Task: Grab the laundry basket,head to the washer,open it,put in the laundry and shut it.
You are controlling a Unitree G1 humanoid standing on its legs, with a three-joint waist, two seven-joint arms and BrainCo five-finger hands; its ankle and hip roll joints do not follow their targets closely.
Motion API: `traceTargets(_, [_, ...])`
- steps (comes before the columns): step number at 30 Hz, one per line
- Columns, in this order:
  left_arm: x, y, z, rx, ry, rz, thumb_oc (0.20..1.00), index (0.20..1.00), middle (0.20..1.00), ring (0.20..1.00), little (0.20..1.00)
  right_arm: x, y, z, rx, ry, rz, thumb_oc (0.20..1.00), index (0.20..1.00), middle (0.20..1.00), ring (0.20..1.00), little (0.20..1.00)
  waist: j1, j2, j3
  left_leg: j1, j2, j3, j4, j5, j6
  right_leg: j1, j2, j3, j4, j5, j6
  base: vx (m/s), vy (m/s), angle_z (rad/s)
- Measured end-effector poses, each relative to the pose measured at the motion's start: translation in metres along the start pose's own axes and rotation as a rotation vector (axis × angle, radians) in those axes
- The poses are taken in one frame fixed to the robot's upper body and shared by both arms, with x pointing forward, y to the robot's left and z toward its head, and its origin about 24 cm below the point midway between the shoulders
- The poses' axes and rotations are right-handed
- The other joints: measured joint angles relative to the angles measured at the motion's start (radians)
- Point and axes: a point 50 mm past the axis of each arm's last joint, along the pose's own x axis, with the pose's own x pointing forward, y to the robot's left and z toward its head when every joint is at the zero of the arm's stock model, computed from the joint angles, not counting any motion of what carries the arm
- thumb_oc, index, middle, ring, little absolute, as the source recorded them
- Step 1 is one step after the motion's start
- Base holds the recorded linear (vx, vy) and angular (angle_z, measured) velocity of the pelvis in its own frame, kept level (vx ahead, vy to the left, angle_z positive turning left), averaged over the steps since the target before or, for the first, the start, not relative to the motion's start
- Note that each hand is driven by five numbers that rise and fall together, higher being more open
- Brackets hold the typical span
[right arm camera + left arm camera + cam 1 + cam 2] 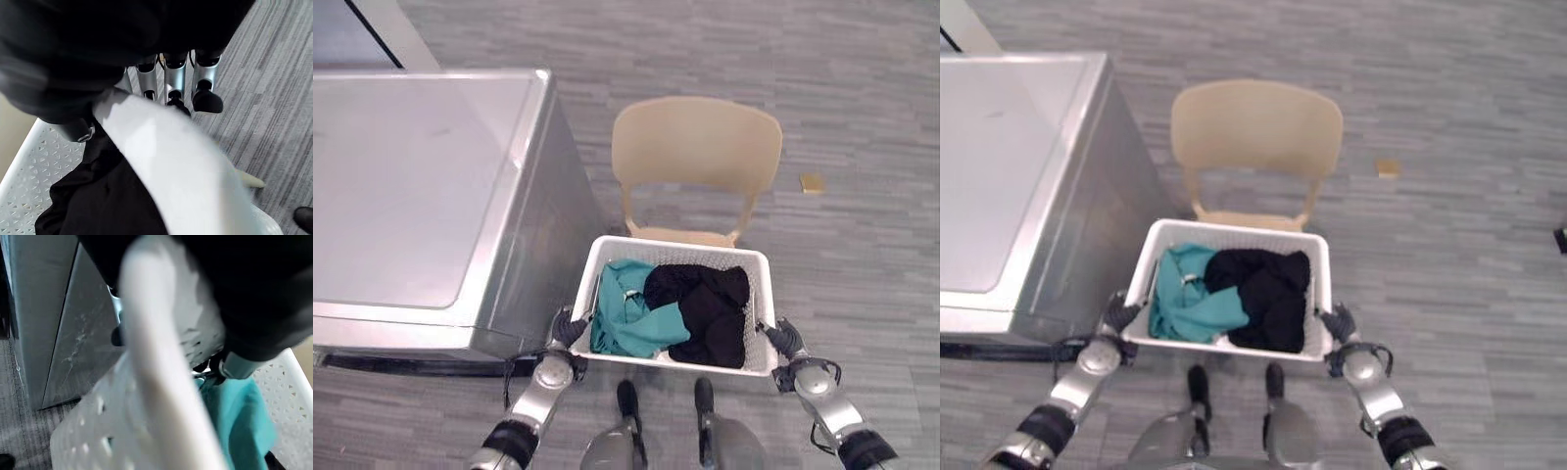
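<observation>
Both arms reach forward and low, one on each side. The left hand point(570, 329) has its fingers curled round the left rim of the basket point(677, 252). The right hand point(785, 339) has its fingers point(205, 85) hooked over the right rim. The wrists are bent in toward each other.

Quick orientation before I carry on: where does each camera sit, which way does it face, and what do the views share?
Left eye view: on the head, looking down at the white laundry basket, washer and chair; left hand and right hand grip the basket's ends.
Right eye view: same head, slightly offset, same scene.
Left wrist view: on the left wrist, close against the basket rim, teal garment and washer side beyond.
Right wrist view: on the right wrist, fingers curled over the rim, black garment inside.
All four share the basket.
</observation>
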Motion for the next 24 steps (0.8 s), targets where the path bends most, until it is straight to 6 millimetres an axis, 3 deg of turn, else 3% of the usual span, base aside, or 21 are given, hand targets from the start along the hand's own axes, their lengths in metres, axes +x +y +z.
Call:
traceTargets(4, [0.018,0.006,0.027,0.009,-0.054,0.041,0.200,0.200,0.200,0.200,0.200,0.019,-0.011,0.024,-0.012,-0.045,-0.052,0.200,0.200,0.200,0.200,0.200,-0.002,0.007,0.075,-0.093,0.006,0.006,0.023,0.012,0.001,-0.114,-0.001,0.004,0.061,-0.006,0.002,-0.11,-0.025,-0.05])
traceTargets(6, [0.019,0.005,0.027,0.003,-0.051,0.055,0.200,0.200,0.200,0.200,0.200,0.020,-0.010,0.028,-0.020,-0.058,-0.067,0.200,0.200,0.200,0.200,0.200,-0.001,0.009,0.094,-0.104,0.009,-0.002,0.022,0.019,-0.007,-0.133,-0.001,0.000,0.082,-0.010,-0.004,-0.08,-0.031,0.06])
traceTargets(7, [0.018,0.003,0.027,0.001,-0.050,0.057,0.266,0.266,0.266,0.266,0.266,0.021,-0.010,0.028,-0.024,-0.057,-0.072,0.200,0.200,0.200,0.200,0.200,-0.001,0.011,0.097,-0.104,0.010,-0.007,0.021,0.021,-0.009,-0.133,0.000,-0.003,0.086,-0.012,-0.007,-0.07,-0.032,0.11])
traceTargets(8, [0.018,0.002,0.026,0.001,-0.048,0.060,0.809,0.809,0.809,0.809,0.809,0.021,-0.009,0.028,-0.030,-0.054,-0.073,0.454,0.454,0.454,0.454,0.454,-0.001,0.012,0.098,-0.103,0.011,-0.011,0.019,0.023,-0.010,-0.137,0.000,-0.007,0.094,-0.017,-0.013,-0.06,-0.030,0.11])
traceTargets(9, [0.018,0.001,0.025,-0.001,-0.043,0.064,1.000,1.000,1.000,1.000,1.000,0.022,-0.008,0.026,-0.032,-0.045,-0.074,1.000,1.000,1.000,1.000,1.000,-0.001,0.012,0.098,-0.103,0.013,-0.015,0.019,0.025,-0.011,-0.137,0.002,-0.011,0.097,-0.020,-0.018,-0.05,-0.027,0.09])
traceTargets(14, [0.016,-0.002,0.023,-0.004,-0.058,0.052,1.000,1.000,1.000,1.000,1.000,0.021,-0.003,0.016,-0.041,-0.003,-0.043,1.000,1.000,1.000,1.000,1.000,0.003,0.017,0.101,-0.102,0.015,-0.033,0.018,0.035,-0.004,-0.133,0.003,-0.030,0.112,-0.025,-0.027,-0.04,-0.032,0.09])
traceTargets(24, [0.017,0.001,0.040,-0.086,-0.140,0.041,1.000,1.000,1.000,1.000,1.000,0.021,-0.002,0.019,-0.026,-0.021,-0.012,1.000,1.000,1.000,1.000,1.000,0.015,0.017,0.100,-0.074,0.023,-0.042,0.013,0.032,-0.016,-0.102,0.008,-0.042,0.109,-0.034,-0.038,-0.01,-0.042,0.03])
